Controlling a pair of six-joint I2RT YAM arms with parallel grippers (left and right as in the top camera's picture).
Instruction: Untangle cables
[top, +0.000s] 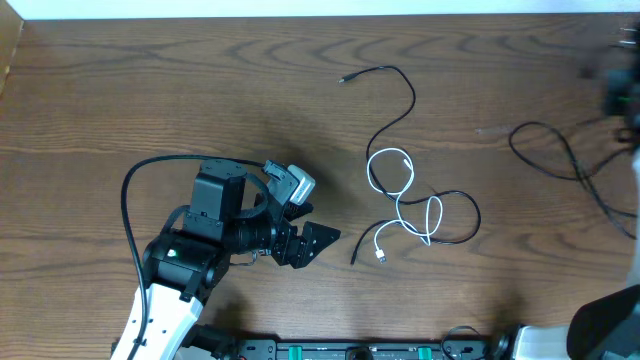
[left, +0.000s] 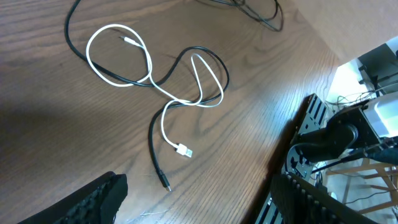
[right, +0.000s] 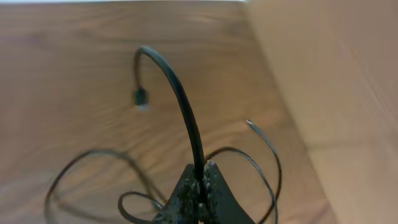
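Observation:
A white cable (top: 391, 172) lies in loops at the table's middle, tangled with a thin black cable (top: 409, 98) that runs from a far plug down to a near plug. Both show in the left wrist view: the white cable (left: 118, 55), the black cable (left: 205, 57), and their plugs side by side. My left gripper (top: 312, 242) (left: 199, 211) is open and empty, just left of those plugs. My right gripper (right: 200, 186) is shut on a second black cable (right: 177, 93) that arcs up from the jaws. In the overhead view it is a blur at the far right (top: 620, 95).
The second black cable (top: 560, 160) trails in loops over the right side of the table. A beige wall or box (right: 336, 81) stands beside the right gripper. The table's near edge and a black rail (left: 305, 124) lie close to the left gripper.

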